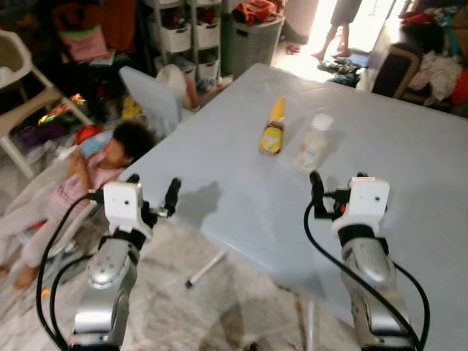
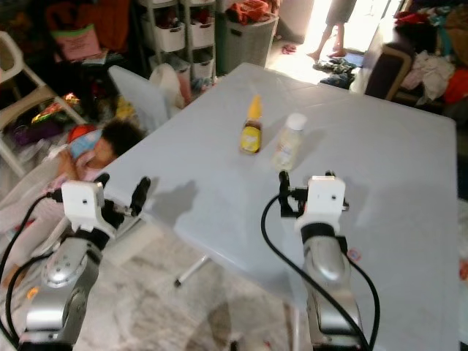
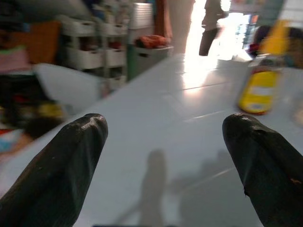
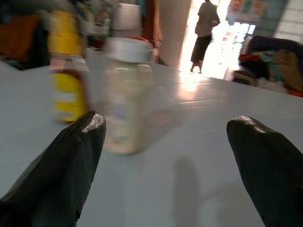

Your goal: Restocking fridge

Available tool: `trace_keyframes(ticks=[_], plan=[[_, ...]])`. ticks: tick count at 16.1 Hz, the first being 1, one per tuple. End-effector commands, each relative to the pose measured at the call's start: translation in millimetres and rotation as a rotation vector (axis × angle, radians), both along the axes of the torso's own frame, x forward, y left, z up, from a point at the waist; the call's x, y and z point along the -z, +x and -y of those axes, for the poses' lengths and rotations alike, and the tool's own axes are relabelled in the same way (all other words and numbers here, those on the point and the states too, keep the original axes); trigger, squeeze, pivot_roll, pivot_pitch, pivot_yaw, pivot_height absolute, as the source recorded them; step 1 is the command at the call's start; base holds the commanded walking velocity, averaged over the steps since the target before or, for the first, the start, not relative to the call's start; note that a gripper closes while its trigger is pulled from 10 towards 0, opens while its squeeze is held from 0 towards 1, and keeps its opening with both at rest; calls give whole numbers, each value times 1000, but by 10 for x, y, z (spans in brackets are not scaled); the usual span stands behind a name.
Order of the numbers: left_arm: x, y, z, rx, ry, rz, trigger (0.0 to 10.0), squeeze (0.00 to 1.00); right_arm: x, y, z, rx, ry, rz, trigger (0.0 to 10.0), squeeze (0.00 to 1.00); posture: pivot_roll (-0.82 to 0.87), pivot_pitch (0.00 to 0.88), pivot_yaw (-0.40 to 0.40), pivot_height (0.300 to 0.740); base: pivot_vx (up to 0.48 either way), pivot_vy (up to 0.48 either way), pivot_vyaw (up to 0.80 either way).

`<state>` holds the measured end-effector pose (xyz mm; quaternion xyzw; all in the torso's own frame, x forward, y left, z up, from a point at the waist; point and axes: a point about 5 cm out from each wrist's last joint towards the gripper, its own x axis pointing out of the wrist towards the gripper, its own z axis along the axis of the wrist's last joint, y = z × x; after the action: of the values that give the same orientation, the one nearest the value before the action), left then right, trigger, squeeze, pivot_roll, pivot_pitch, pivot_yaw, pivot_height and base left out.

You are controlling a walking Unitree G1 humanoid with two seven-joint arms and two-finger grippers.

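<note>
A yellow squeeze bottle (image 1: 272, 130) and a clear jar with a white lid (image 1: 313, 142) stand side by side on the pale grey table (image 1: 409, 146). My right gripper (image 1: 336, 183) hovers over the table just in front of the jar, open, with nothing between its fingers; in the right wrist view the jar (image 4: 125, 94) and bottle (image 4: 68, 80) are close ahead, toward one finger. My left gripper (image 1: 153, 187) is open and empty at the table's near left edge. Its wrist view looks across the tabletop to the yellow bottle (image 3: 259, 80).
A child (image 1: 95, 168) reclines in a chair just left of the table, close to my left arm. Behind stand white storage shelves (image 1: 183, 33), a grey laundry basket (image 1: 256, 36) and a high chair (image 1: 22, 73). A person (image 1: 340, 22) stands in the bright doorway. Clothes cover a sofa (image 1: 431, 66).
</note>
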<state>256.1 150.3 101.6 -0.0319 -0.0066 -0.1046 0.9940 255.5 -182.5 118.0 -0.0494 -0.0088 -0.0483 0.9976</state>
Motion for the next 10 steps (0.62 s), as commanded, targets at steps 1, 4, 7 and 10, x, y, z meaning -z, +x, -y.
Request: trace_keyframes(ticks=[1, 4, 7, 10], plan=[[-27, 7, -85, -17, 23, 6, 10000, 0, -34, 21, -40, -9, 9, 13, 10000, 0, -12, 0, -28, 740, 450, 0, -800], [-13, 15, -81, -16, 27, -5, 10000, 0, -31, 30, -47, -12, 9, 14, 10000, 0, -13, 0, -28, 740, 410, 106, -685], [-21, 23, -84, -25, 29, 5, 10000, 0, -27, 35, -53, -17, 9, 13, 10000, 0, -14, 0, -27, 740, 116, 106, -152], [-26, 29, -91, -36, 29, 9, 10000, 0, -7, 35, -57, -26, 8, 5, 10000, 0, -14, 0, -28, 740, 0, 0, 0]])
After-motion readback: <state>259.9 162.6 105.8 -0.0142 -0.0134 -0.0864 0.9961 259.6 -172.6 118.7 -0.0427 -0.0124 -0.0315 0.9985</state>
